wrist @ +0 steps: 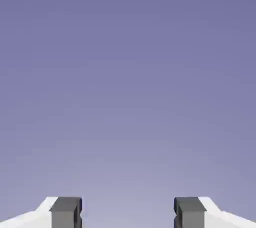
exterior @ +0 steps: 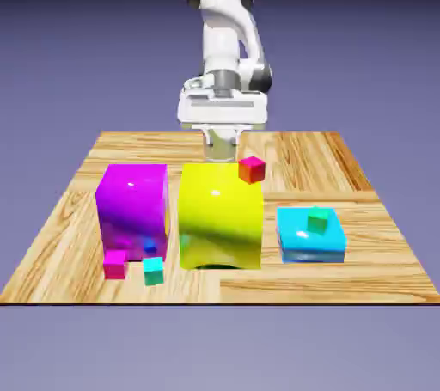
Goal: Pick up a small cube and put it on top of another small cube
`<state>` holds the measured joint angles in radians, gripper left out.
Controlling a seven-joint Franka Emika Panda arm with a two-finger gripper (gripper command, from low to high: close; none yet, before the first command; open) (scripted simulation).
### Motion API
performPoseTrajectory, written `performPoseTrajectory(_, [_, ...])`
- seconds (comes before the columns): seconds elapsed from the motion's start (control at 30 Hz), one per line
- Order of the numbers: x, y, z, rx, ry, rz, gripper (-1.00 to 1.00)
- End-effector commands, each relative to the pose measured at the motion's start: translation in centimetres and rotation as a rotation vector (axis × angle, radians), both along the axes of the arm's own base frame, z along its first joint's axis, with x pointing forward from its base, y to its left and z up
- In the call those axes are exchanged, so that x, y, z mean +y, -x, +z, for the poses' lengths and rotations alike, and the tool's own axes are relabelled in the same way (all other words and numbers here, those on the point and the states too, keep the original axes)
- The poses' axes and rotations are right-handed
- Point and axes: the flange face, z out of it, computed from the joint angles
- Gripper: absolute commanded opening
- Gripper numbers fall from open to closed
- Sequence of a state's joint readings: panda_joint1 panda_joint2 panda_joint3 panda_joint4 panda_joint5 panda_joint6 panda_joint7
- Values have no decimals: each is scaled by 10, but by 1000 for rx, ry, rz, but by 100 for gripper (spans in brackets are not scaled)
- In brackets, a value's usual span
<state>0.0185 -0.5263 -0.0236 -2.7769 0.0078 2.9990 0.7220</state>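
The small magenta cube [exterior: 115, 265] sits nearly square-on, no long axis; the pincer [wrist: 128, 214] gapes wide.

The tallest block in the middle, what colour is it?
Yellow, best seen in the exterior view.

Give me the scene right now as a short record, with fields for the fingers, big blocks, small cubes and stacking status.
fingers: open, nothing between them
big blocks: glossy magenta block, yellow block, flat cyan block
small cubes in front of glossy magenta block: pink cube, turquoise cube
other small cubes: red cube by the yellow block's upper right corner, support unclear; green cube at the flat cyan block
stacking: no small cube on another
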Motion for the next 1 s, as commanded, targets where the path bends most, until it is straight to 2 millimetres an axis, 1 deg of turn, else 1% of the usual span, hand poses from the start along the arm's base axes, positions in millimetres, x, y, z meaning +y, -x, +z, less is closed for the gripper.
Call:
performPoseTrajectory(0.0, [-6,-9,-6,40,-4,-4,0])
performPoseTrajectory(0.1, [-26,-34,-26,161,-13,-14,0])
performPoseTrajectory(0.23, [-55,-64,-57,321,-23,-24,0])
performPoseTrajectory(0.37, [-86,-88,-92,478,-30,-32,0])
performPoseTrajectory(0.47, [-110,-102,-119,593,-33,-37,0])
performPoseTrajectory(0.57, [-133,-112,-146,706,-35,-41,0])
performPoseTrajectory(0.7, [-165,-122,-181,852,-34,-44,0])
performPoseTrajectory(0.83, [-195,-127,-213,992,-29,-46,0])
performPoseTrajectory(0.97, [-223,-129,-241,1127,-20,-46,0])
